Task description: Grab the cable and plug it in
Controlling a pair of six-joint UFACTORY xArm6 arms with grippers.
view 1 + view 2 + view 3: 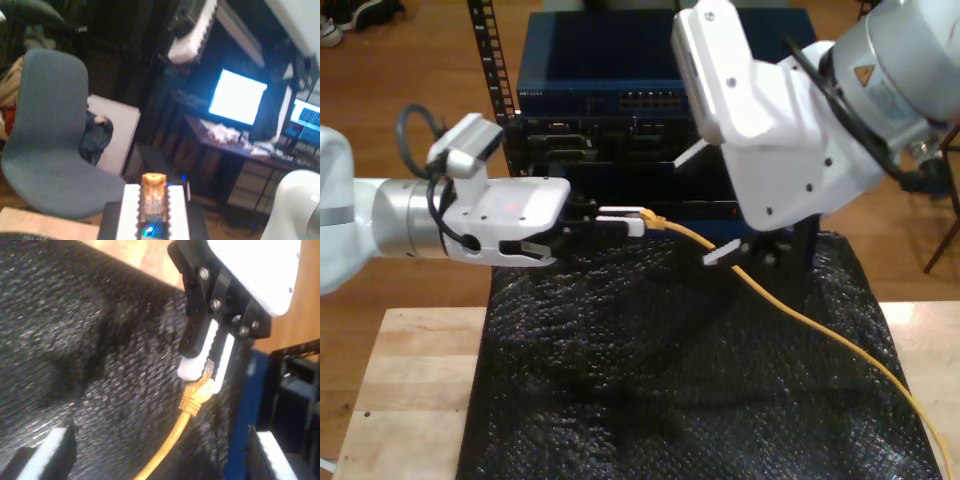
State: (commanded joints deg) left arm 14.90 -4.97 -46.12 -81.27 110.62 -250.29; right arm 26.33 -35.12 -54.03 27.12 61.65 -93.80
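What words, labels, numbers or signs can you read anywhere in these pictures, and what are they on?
No text can be read as words.
Yellow triangular warning sign: on the grey joint of the arm at the exterior view's right; its symbol is too small to make out.
Small white marking on the blue rack unit: too small to read.
Lit computer screens: too blurred to read.

Count of items at the rack and work table.
One yellow cable (800, 318), one clear plug (208, 368); two grippers, my first gripper (620, 221) and my second gripper (720, 256); one black mat (670, 370); one wooden table (400, 400); one blue rack unit (620, 70); one grey chair (47, 135); seemingly two lit screens (237, 97), blurred.
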